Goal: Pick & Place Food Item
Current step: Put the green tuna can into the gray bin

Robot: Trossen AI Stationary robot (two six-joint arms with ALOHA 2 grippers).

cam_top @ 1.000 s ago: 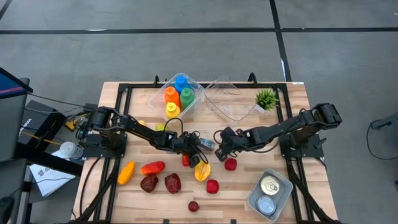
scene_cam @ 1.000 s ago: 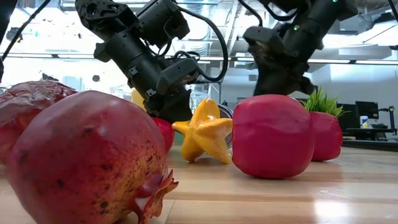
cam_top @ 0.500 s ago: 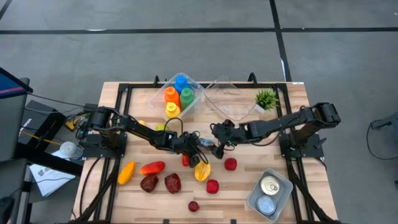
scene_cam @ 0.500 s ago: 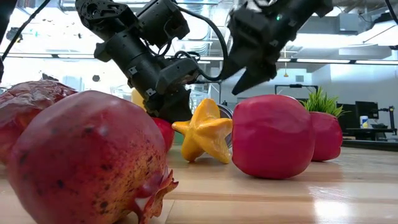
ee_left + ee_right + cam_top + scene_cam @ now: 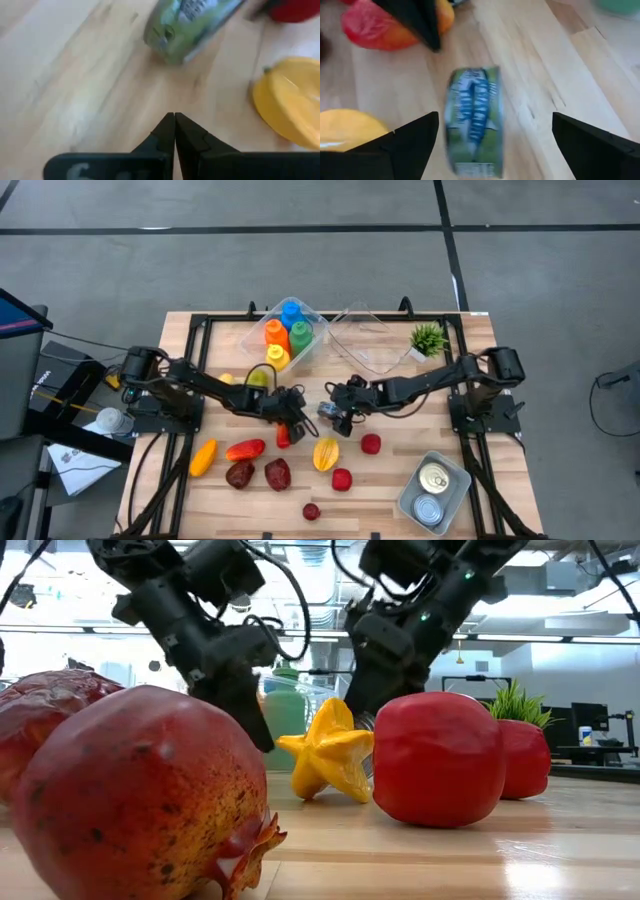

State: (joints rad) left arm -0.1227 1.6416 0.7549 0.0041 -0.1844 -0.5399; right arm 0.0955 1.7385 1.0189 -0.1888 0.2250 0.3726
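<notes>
The wooden table point(image 5: 400, 480) fills the lower middle of the overhead picture, strewn with fruit. The two arms meet at its centre, and the task's thing appears to be a small green-labelled can point(image 5: 474, 120) lying on its side on bare wood between them. The right hand point(image 5: 495, 120) hovers over it with fingers spread wide, one on either side of the can and touching nothing. The left hand point(image 5: 174, 117) is just beside it, fingers pressed together and empty. The can is probably stiff, smooth and fairly light. Lying down it may roll, so the safest hold looks to be across its curved middle, squarely, or end to end on the flat rims. The right wrist view alone shows the can framed by the spread fingers. The level view hides it behind the yellow starfruit point(image 5: 330, 755) and the red apple point(image 5: 435, 760), and from overhead it is too small to read.
</notes>
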